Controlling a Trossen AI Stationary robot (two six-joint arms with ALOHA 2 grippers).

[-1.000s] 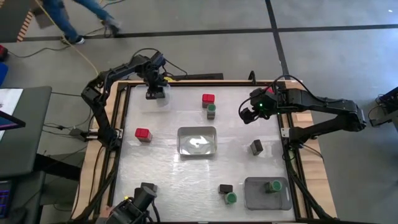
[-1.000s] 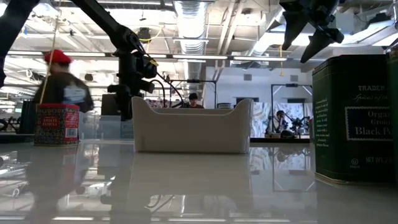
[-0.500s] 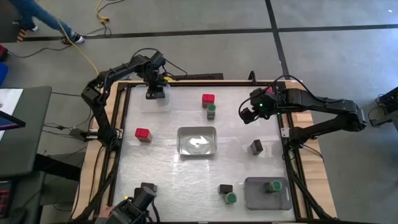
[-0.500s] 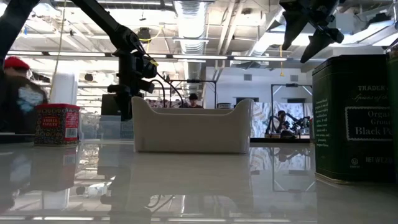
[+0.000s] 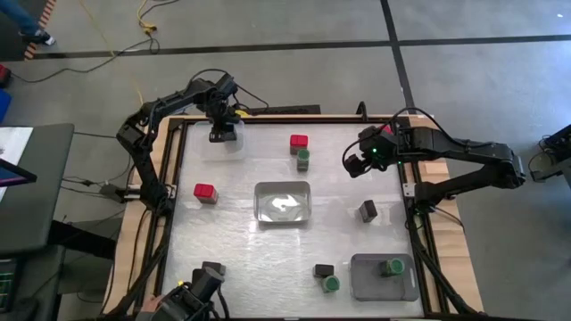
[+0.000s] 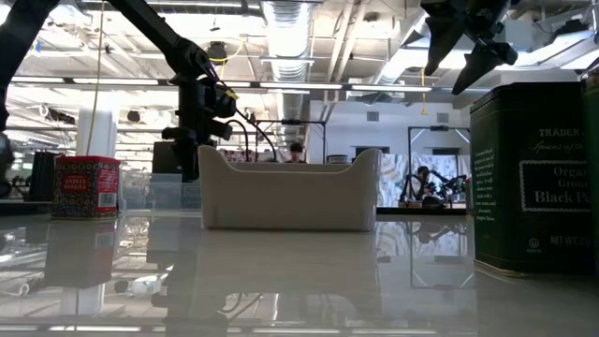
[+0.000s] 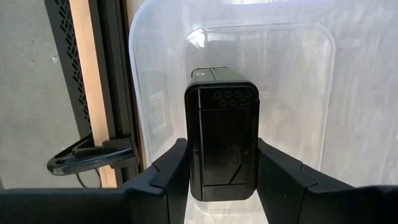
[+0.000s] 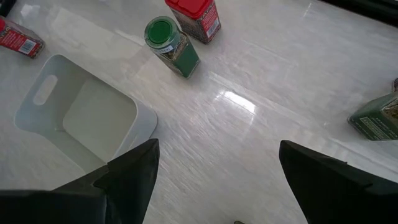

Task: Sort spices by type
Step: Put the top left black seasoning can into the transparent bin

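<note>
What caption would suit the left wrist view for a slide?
Left claw shut on a black spice box, held over the clear tray at the table's edge.

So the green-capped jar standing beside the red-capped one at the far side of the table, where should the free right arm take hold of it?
Probably from straight above: the green-capped jar stands upright, so its body below the round cap offers two free flanks. The red-capped jar stands close beside it, so the fingers should close across the other axis, clear of that neighbour. The right gripper is open and hovers nearby.
</note>
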